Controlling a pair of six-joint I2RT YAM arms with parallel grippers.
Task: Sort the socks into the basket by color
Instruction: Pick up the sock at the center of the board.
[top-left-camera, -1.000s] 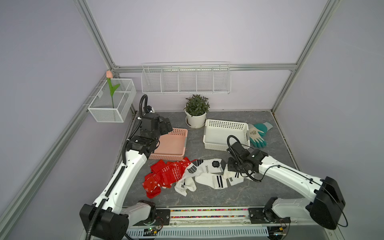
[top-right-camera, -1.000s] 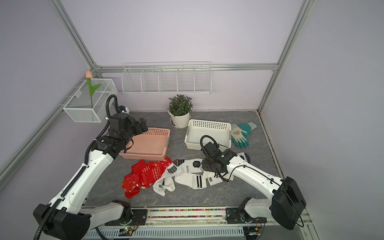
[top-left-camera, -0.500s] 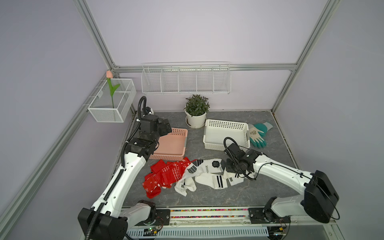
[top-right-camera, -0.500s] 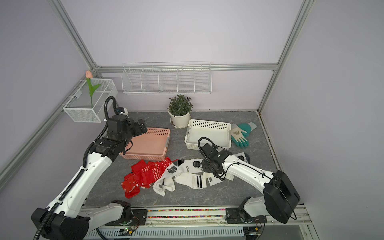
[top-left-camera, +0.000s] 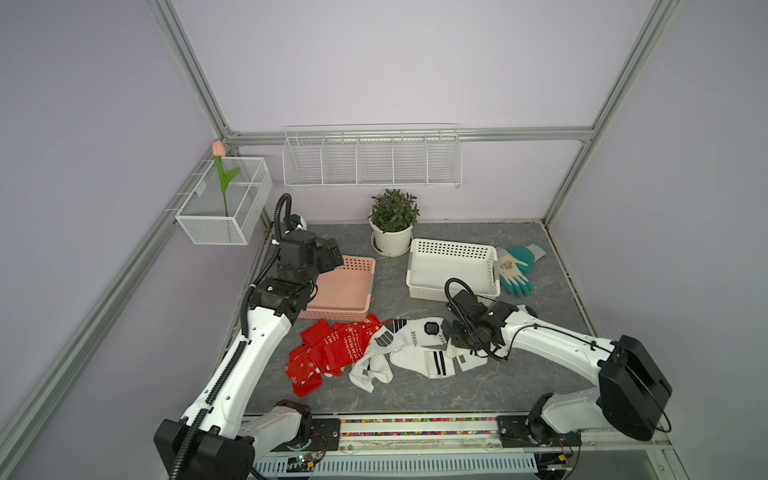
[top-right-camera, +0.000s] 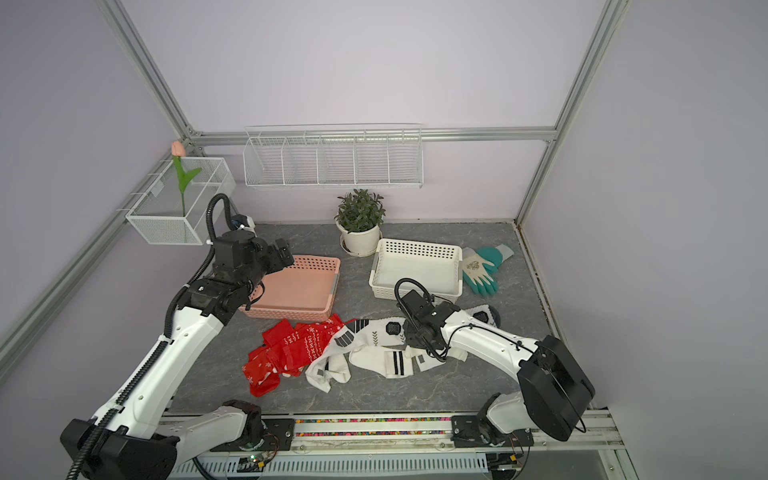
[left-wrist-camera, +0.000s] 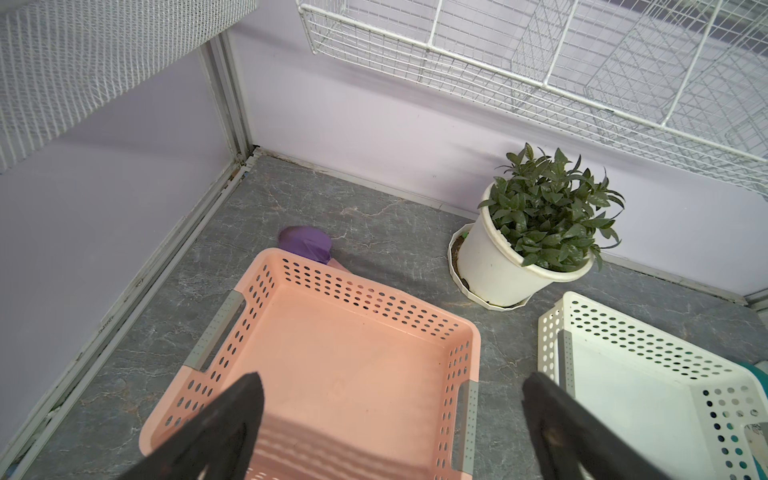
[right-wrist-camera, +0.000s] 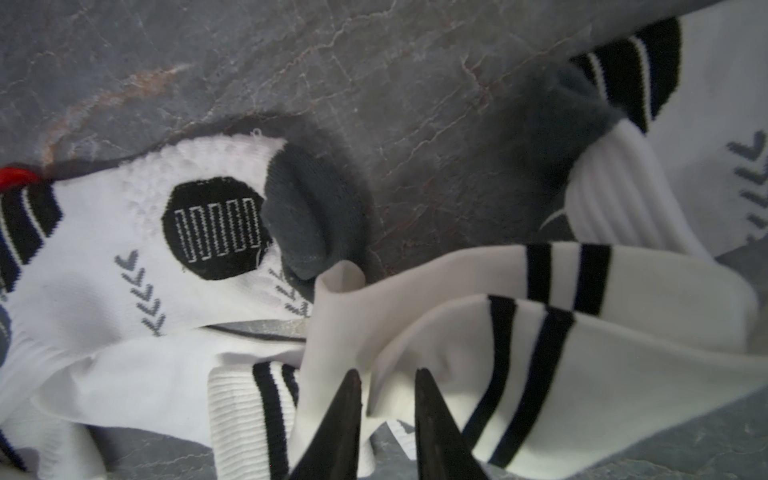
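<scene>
Along the front edge, the grey marble-patterned counter has a bare strip running the width between the two arm bases. Just past it the soft knitted socks lie in one overlapping heap. The crumpled red socks with white snowflake patterns are toward the left edge. The white socks with black and grey stripes are at the centre, touching the red ones.

The right hand is pressed down on the heap's right end. Only the right wrist view shows its fingers, drawn close together and closing around a raised fold of a white sock with two black bands.

Behind the heap are a perforated pink plastic basket and a perforated white plastic basket, both empty, with bare counter between them. The left hand hovers over the pink basket's left side, spread wide and holding nothing.

Teal-and-white gloves lie beside the white basket. A leafy green plant in a white pot stands by the back edge. Only the left wrist view shows a small purple object behind the pink basket. A white wire rack hangs on the back wall.
</scene>
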